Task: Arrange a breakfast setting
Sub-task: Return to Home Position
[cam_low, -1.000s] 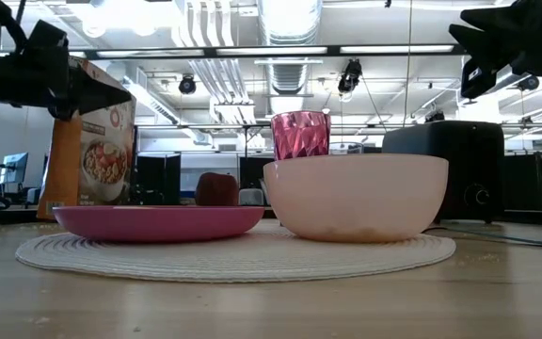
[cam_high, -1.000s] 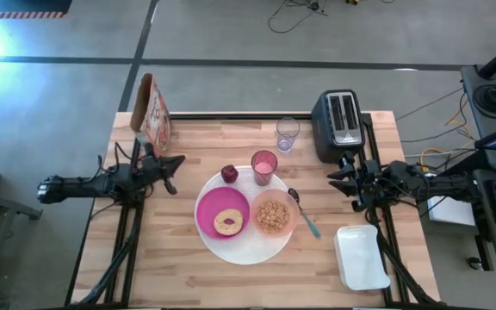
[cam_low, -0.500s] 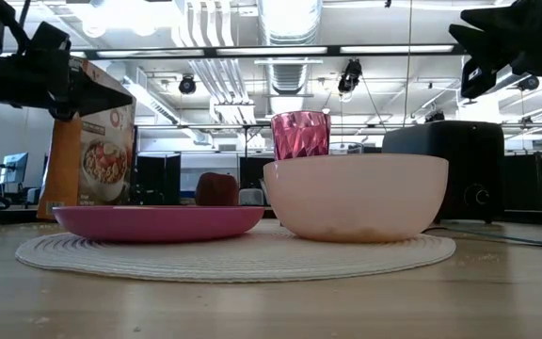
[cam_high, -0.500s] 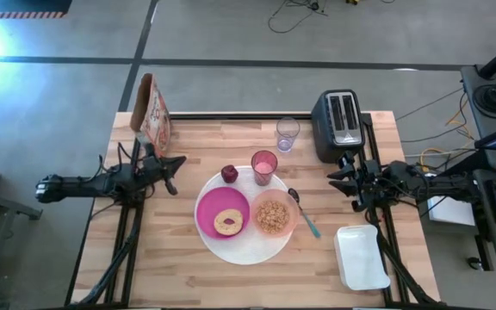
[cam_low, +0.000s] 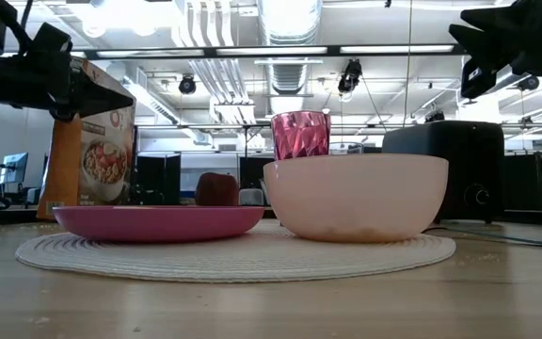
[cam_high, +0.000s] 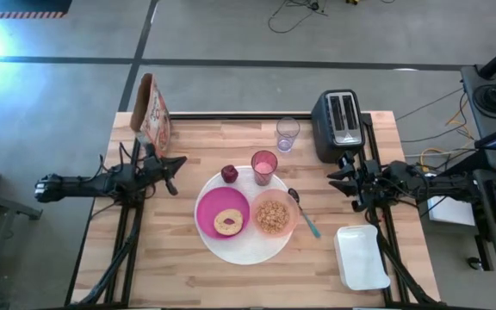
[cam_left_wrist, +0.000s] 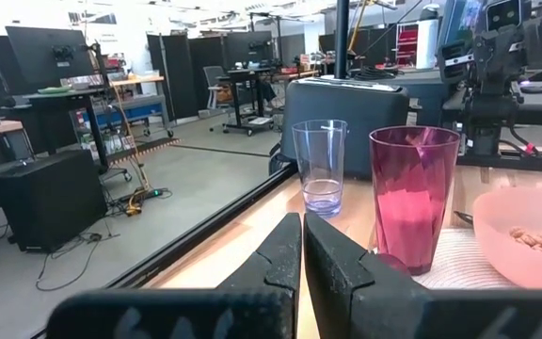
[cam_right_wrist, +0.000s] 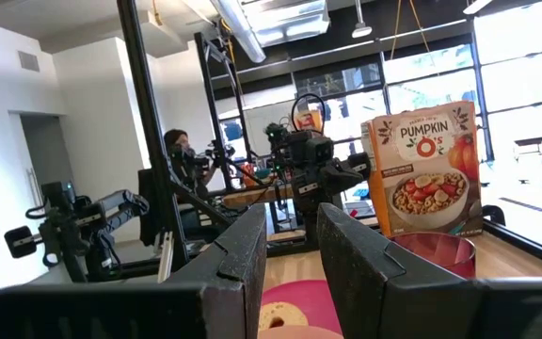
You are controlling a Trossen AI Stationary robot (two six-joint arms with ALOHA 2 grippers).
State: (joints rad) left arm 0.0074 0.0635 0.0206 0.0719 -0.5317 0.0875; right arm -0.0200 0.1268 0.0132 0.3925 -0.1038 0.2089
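Dark, seemingly cabled arms (cam_high: 84,183); black jaws

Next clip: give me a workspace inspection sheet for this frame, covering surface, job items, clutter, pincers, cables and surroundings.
Surface: wooden table, nothing spilled that shows.
Job's things: white round mat carries the magenta plate with the bagel, and the peach bowl of cereal. Dark-red fruit and pink tumbler stand at its rim. Teal-handled spoon lies beside the bowl. Clear glass stands off the mat.
Clutter: toaster, cereal box, white bin.
Pincers: left pincer shut, empty; right pincer open, empty; both clear of the mat.
Cables: loose cables on the floor.
Surroundings: a person at a far bench.
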